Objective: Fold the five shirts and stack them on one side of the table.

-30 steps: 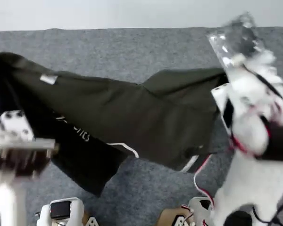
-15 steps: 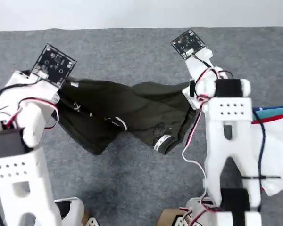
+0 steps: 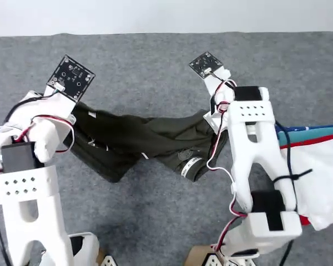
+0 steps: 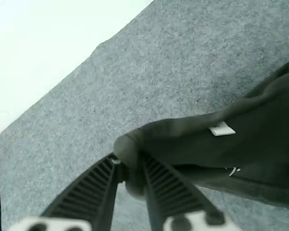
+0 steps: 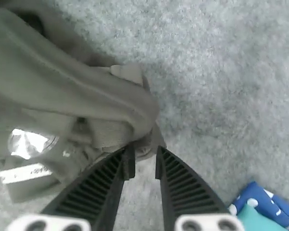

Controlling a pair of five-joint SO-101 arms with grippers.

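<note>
On your left, the left gripper is clamped on a bunched fold of the dark shirt, with the label tab just beside the pinch. The shirt hangs between the two arms in a rumpled rope, its middle sagging onto the grey mat. Over on the right, the right gripper has its fingers part open at the other end, no longer tight on the cloth. Just past that arm, at the right edge, sits the pile of white and striped shirts, partly under the arm.

You're at the spread-out step, I'd say: only the left end is held tight, nothing is flat and no fold is made. The next move calls for closing the right fingers on the cloth and drawing the two grips apart until the cloth goes taut, then laying it smooth on the mat. Watch that loose right-hand grip, because it looks likely to slip under tension.

For room, you've plenty of bare mat beyond the shirt, with the far edge well apart from it. There's a fair patch in front between the arm bases. The right side is crowded by the pile, so pull wide there with care or you may drag it.
</note>
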